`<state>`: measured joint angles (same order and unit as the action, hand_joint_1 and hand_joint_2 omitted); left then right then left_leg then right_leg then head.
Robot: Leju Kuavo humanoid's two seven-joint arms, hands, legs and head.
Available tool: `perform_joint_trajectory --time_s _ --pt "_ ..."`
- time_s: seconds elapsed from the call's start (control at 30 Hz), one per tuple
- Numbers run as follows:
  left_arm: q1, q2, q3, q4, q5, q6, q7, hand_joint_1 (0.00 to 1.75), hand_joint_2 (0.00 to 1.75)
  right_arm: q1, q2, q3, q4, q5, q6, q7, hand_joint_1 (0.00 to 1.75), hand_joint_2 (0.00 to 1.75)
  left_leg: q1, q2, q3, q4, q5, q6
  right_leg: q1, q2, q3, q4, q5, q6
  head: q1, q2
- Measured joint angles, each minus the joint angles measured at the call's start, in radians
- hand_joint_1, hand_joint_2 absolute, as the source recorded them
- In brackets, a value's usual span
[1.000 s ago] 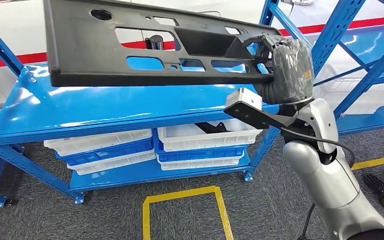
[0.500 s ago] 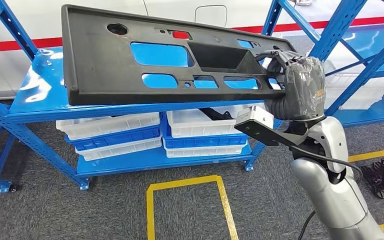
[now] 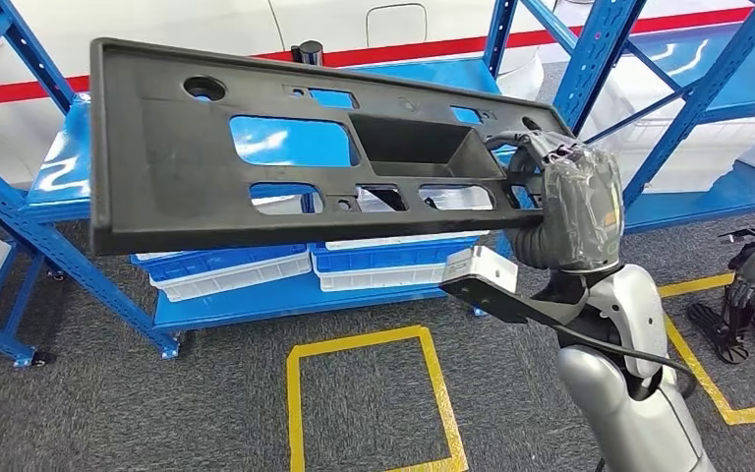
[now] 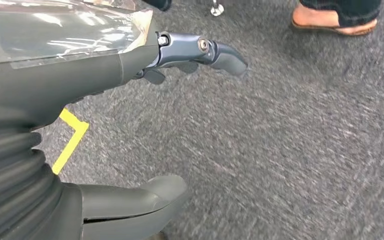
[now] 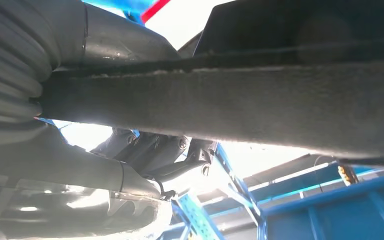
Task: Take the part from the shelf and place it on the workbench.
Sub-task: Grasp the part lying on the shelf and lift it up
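Fingers point(image 3: 526, 149) of the right hand point(image 3: 568, 202) clamped one end of the black part point(image 3: 206, 192), which jutted far out sideways from them, clear of the shelf point(image 3: 54, 177). Carrying it level and slowly seemed wise. Left hand point(image 4: 80, 105) hung with fingers apart, holding nothing.

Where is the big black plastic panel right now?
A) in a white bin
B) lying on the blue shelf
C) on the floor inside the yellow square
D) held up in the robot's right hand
D: the right hand grips one end of the black panel, holding it above the blue shelf.
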<state>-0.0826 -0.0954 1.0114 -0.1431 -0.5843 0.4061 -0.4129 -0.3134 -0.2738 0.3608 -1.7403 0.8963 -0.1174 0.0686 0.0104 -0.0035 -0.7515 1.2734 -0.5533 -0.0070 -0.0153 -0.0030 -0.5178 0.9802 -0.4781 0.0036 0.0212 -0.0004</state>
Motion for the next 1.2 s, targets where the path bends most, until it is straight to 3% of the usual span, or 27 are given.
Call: perform_joint_trajectory --time_s 0.03,0.07,0.13,0.17,0.23,0.33,0.37,0.43,0.5,0.53,0.57,0.63,0.7,0.73,0.8,0.83,0.87,0.9,0.97,1.0,1.03,1.07,1.1,1.13,1.2 --pt "0.000 -0.002 0.003 -0.005 0.004 0.000 -0.002 0.00 1.75 0.002 0.011 0.001 -0.001 0.004 0.006 -0.001 1.75 1.75 0.002 0.000 0.007 0.027 0.004 -0.003 0.000 0.000 -0.013 0.001 0.010 0.002 0.000 0.000" --pt "0.000 -0.004 0.007 -0.010 0.011 0.000 -0.004 0.00 1.75 0.003 0.021 0.003 -0.002 0.007 0.011 -0.002 1.75 1.75 0.005 0.000 0.032 0.018 0.024 -0.006 -0.001 0.000 -0.026 0.004 0.019 0.006 0.000 0.000" --pt "0.000 -0.008 0.017 -0.023 0.025 0.000 -0.005 0.00 1.75 0.004 0.038 0.005 -0.006 0.015 0.020 -0.004 1.75 1.75 0.012 0.000 0.132 -0.093 0.059 -0.008 -0.001 0.000 -0.050 0.012 0.033 0.014 0.000 0.000" --pt "-0.001 -0.010 0.021 -0.030 0.030 0.000 -0.004 0.00 1.75 0.004 0.045 0.006 -0.011 0.019 0.023 -0.006 1.75 1.75 0.013 -0.002 0.183 -0.163 0.060 -0.007 0.000 0.000 -0.059 0.017 0.038 0.019 0.000 0.000" --pt "-0.001 -0.014 0.029 -0.042 0.038 0.001 -0.002 0.00 1.75 0.006 0.060 0.008 -0.021 0.028 0.030 -0.008 1.75 1.75 0.009 -0.005 0.235 -0.246 0.046 0.000 0.004 -0.002 -0.073 0.025 0.049 0.034 0.001 0.000" --pt "0.001 -0.024 0.044 -0.058 0.053 0.001 0.005 0.00 1.75 0.016 0.082 0.012 -0.035 0.043 0.045 -0.009 1.75 1.75 0.002 -0.002 0.222 -0.262 0.059 0.029 0.002 -0.003 -0.089 0.033 0.055 0.054 0.002 0.000" --pt "0.002 -0.027 0.048 -0.064 0.056 0.001 0.006 0.00 1.75 0.019 0.087 0.013 -0.039 0.048 0.049 -0.009 1.75 1.75 0.002 0.001 0.214 -0.265 0.070 0.042 0.002 -0.002 -0.102 0.053 0.035 0.053 0.002 0.000" --pt "0.002 -0.032 0.055 -0.076 0.060 0.000 0.007 0.00 1.75 0.027 0.096 0.014 -0.048 0.057 0.055 -0.008 1.75 1.75 0.001 0.005 0.189 -0.267 0.091 0.057 0.001 -0.001 -0.143 0.154 -0.041 0.043 0.002 0.000" --pt "0.002 -0.037 0.060 -0.088 0.063 -0.002 0.009 0.00 1.75 0.036 0.105 0.015 -0.057 0.066 0.065 -0.008 1.75 1.75 -0.001 0.006 0.160 -0.266 0.113 0.061 0.001 0.000 -0.176 0.283 -0.106 0.040 0.002 0.000" --pt "0.002 -0.041 0.063 -0.094 0.066 -0.004 0.011 0.00 1.75 0.039 0.110 0.015 -0.060 0.070 0.073 -0.008 1.75 1.75 -0.002 0.007 0.145 -0.266 0.124 0.060 0.001 0.000 -0.175 0.318 -0.113 0.046 0.002 0.000" --pt "0.003 -0.046 0.066 -0.102 0.067 -0.006 0.016 0.00 1.75 0.040 0.116 0.015 -0.064 0.075 0.084 -0.009 1.75 1.75 -0.003 0.008 0.131 -0.265 0.135 0.059 0.001 0.000 -0.155 0.314 -0.101 0.054 0.002 0.000" --pt "0.003 -0.057 0.072 -0.122 0.069 -0.012 0.027 0.00 1.75 0.035 0.128 0.015 -0.070 0.084 0.104 -0.010 1.75 1.75 -0.003 0.008 0.107 -0.265 0.157 0.053 0.001 -0.001 -0.061 0.203 -0.062 0.067 0.002 0.000" --pt "0.006 -0.069 0.077 -0.145 0.069 -0.019 0.038 0.00 1.75 0.017 0.139 0.016 -0.078 0.091 0.124 -0.009 1.75 1.75 -0.006 0.007 0.093 -0.264 0.176 0.044 0.006 0.000 0.042 0.055 -0.059 0.059 0.002 0.000" --pt "0.009 -0.075 0.080 -0.159 0.068 -0.024 0.044 0.00 1.75 0.003 0.142 0.017 -0.081 0.092 0.134 -0.008 1.75 1.75 -0.007 0.007 0.089 -0.265 0.186 0.038 0.010 0.001 0.065 0.012 -0.065 0.051 0.002 0.000" --pt "0.016 -0.086 0.085 -0.191 0.062 -0.036 0.056 0.00 1.75 -0.026 0.146 0.019 -0.085 0.089 0.153 0.001 1.75 1.75 -0.008 0.009 0.086 -0.271 0.205 0.027 0.013 0.003 0.061 -0.006 -0.064 0.035 0.001 0.000" --pt "0.020 -0.090 0.088 -0.208 0.057 -0.044 0.061 0.00 1.75 -0.040 0.146 0.020 -0.084 0.085 0.161 0.007 1.75 1.75 -0.006 0.008 0.082 -0.268 0.202 0.021 0.009 0.002 0.054 -0.006 -0.056 0.028 0.001 0.000" --pt "0.024 -0.094 0.090 -0.223 0.053 -0.051 0.064 0.00 1.75 -0.053 0.147 0.020 -0.084 0.081 0.168 0.013 1.75 1.75 -0.004 0.006 0.076 -0.254 0.182 0.016 0.004 0.000 0.048 -0.006 -0.047 0.017 0.000 0.000" --pt "0.028 -0.097 0.092 -0.235 0.049 -0.056 0.067 0.00 1.75 -0.065 0.148 0.021 -0.084 0.078 0.173 0.016 1.75 1.75 -0.002 0.005 0.064 -0.220 0.143 0.010 0.000 -0.001 0.040 -0.007 -0.036 0.008 0.000 0.000" --pt "0.033 -0.100 0.094 -0.257 0.043 -0.065 0.069 0.00 1.75 -0.083 0.149 0.021 -0.083 0.074 0.179 0.021 1.75 1.75 0.001 0.003 0.028 -0.093 0.040 0.001 0.001 -0.003 0.021 -0.006 -0.016 -0.005 -0.001 0.000" --pt "0.034 -0.101 0.095 -0.266 0.041 -0.068 0.070 0.00 1.75 -0.088 0.149 0.021 -0.082 0.073 0.181 0.022 1.75 1.75 0.002 0.002 0.012 -0.026 0.008 -0.003 0.003 -0.004 0.009 -0.004 -0.006 -0.006 -0.001 0.000" --pt "0.035 -0.101 0.095 -0.273 0.041 -0.071 0.070 0.00 1.75 -0.091 0.149 0.021 -0.082 0.072 0.181 0.023 1.75 1.75 0.002 0.002 0.009 0.018 -0.003 -0.005 0.004 -0.004 -0.003 -0.002 0.003 -0.004 -0.001 0.000" --pt "0.035 -0.102 0.095 -0.279 0.040 -0.073 0.071 0.00 1.75 -0.093 0.149 0.021 -0.081 0.072 0.181 0.023 1.75 1.75 0.003 0.002 0.023 0.026 0.006 -0.006 0.005 -0.005 -0.015 0.001 0.011 -0.002 -0.001 0.000" --pt "0.035 -0.103 0.095 -0.284 0.040 -0.074 0.071 0.00 1.75 -0.095 0.149 0.021 -0.079 0.072 0.181 0.023 1.75 1.75 0.004 0.002 0.057 -0.006 0.027 -0.005 0.005 -0.005 -0.026 0.005 0.016 0.001 -0.001 0.000" --pt "0.035 -0.104 0.095 -0.289 0.039 -0.074 0.071 0.00 1.75 -0.098 0.149 0.020 -0.078 0.072 0.182 0.023 1.75 1.75 0.005 0.002 0.108 -0.071 0.049 -0.003 0.005 -0.005 -0.035 0.010 0.020 0.005 -0.001 0.000" --pt "0.034 -0.106 0.096 -0.299 0.038 -0.072 0.071 0.00 1.75 -0.112 0.149 0.017 -0.076 0.072 0.185 0.023 1.75 1.75 0.003 -0.001 0.199 -0.205 0.061 0.003 0.008 -0.005 -0.050 0.020 0.028 0.015 -0.001 0.000"
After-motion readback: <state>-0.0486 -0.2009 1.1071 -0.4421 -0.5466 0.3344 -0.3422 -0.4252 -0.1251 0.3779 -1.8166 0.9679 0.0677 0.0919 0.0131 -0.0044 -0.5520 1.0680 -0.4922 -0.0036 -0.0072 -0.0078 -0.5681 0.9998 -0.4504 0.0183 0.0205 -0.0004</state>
